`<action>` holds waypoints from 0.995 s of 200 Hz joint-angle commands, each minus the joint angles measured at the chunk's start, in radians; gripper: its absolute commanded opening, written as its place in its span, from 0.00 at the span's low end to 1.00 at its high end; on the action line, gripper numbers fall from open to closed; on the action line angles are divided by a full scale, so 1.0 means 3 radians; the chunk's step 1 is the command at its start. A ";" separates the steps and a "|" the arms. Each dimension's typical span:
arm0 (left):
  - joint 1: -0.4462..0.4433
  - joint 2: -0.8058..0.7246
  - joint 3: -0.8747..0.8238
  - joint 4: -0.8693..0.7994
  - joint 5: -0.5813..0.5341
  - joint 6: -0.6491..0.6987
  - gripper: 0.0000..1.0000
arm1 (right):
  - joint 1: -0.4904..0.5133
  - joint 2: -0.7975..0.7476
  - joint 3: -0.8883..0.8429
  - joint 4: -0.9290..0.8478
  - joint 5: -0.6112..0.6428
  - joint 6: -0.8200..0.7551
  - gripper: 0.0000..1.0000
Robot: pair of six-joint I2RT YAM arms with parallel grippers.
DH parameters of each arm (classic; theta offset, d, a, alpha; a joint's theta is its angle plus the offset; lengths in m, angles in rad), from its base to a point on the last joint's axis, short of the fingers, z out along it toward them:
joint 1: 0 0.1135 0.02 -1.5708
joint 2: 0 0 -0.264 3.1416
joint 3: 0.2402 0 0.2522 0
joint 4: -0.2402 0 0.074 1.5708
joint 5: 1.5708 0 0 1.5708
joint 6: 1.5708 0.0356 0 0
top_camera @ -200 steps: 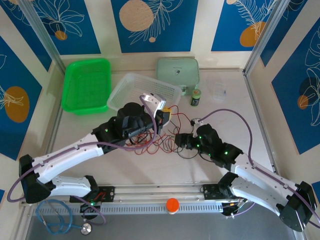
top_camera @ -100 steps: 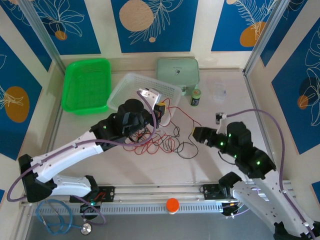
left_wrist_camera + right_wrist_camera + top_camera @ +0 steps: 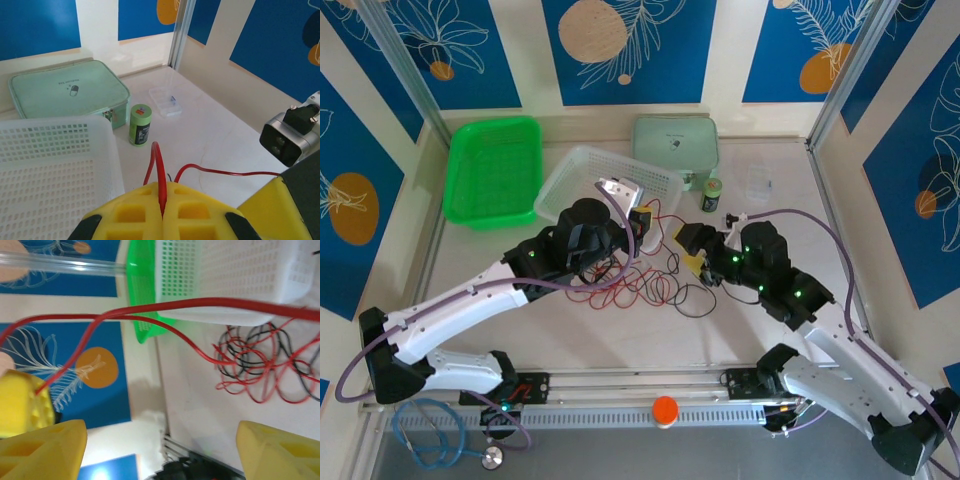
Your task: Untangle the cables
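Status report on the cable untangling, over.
Left gripper shut on red cable. Right gripper open, near that raised strand. Red-black tangle loose on table. White basket close behind left gripper.

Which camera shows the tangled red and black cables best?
Right wrist: the tangle looks large, loops separate. Top external has it small by the left arm; left wrist catches one red strand in its pincer.

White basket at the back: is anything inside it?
The white basket looks empty where its mesh floor shows; the left gripper, pinching the red cable, hides its near side.
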 commanded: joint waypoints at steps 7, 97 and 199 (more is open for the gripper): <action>0.0016 -0.0038 -0.0041 0.0170 0.0057 -0.0139 0.00 | 0.0125 0.0065 -0.0170 0.0545 0.0588 0.0481 0.80; 0.0016 -0.0135 -0.0235 0.0300 0.0124 -0.0348 0.00 | 0.0438 0.0349 -0.0273 0.1398 0.1444 0.0321 0.77; 0.0014 -0.0257 -0.0422 0.0389 0.0060 -0.0486 0.00 | 0.0461 0.0491 -0.0124 0.1371 0.1617 0.0085 0.00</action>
